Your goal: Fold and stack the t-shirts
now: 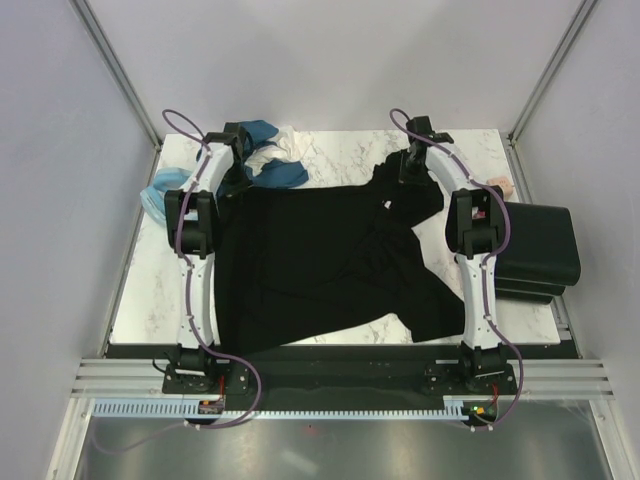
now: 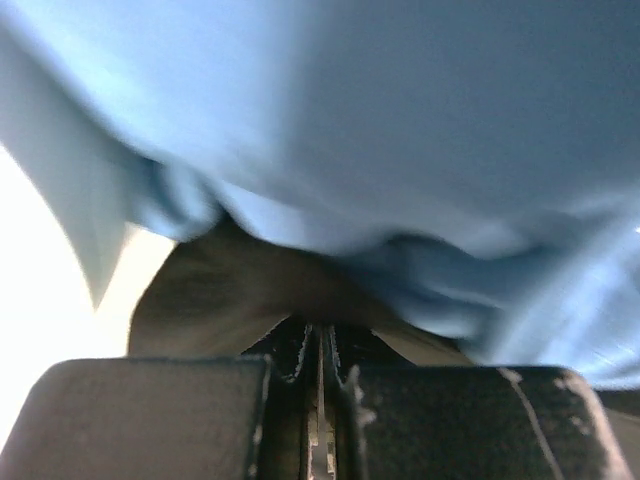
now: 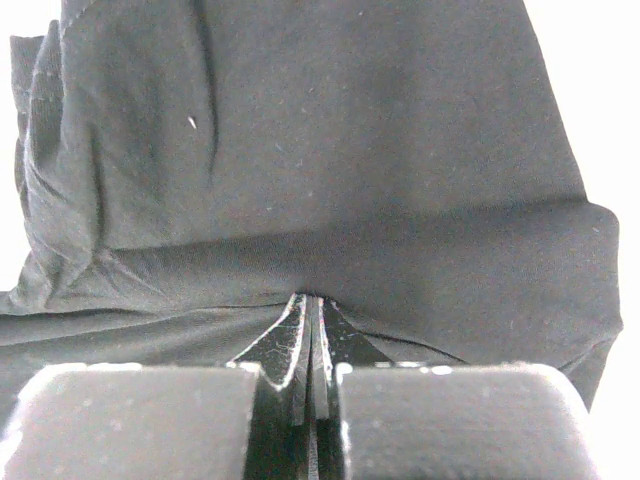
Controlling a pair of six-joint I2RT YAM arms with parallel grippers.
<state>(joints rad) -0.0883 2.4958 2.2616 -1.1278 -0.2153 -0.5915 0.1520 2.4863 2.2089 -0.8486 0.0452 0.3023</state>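
A black t-shirt [image 1: 320, 260] lies spread over the middle of a marble table [image 1: 150, 290], its long axis running across the table from the left arm to the right arm. Its near edge sits close to the arms' bases. One sleeve juts toward the near right corner, and a small white label [image 1: 388, 205] shows on the far right part, where the cloth is bunched and rumpled.

The left gripper [image 2: 320, 345] is at the shirt's far left corner with its fingers pressed together. Dark cloth runs into the pinch, which appears to be the black shirt's edge. The right gripper [image 3: 312, 310] is at the far right corner, its fingers likewise together and clamped on a fold of black cloth that puckers into them.

Blue cloth crowds the left gripper, filling its wrist view from above. Just behind the gripper lie crumpled teal-blue shirts [image 1: 275, 172] with a white cloth [image 1: 295, 145] beside them. A light blue shirt [image 1: 160, 195] hangs at the table's left edge.

To the right, just beside the right arm, sits a pile of folded black shirts [image 1: 540, 245]. A small pinkish block [image 1: 497, 185] rests just behind it.
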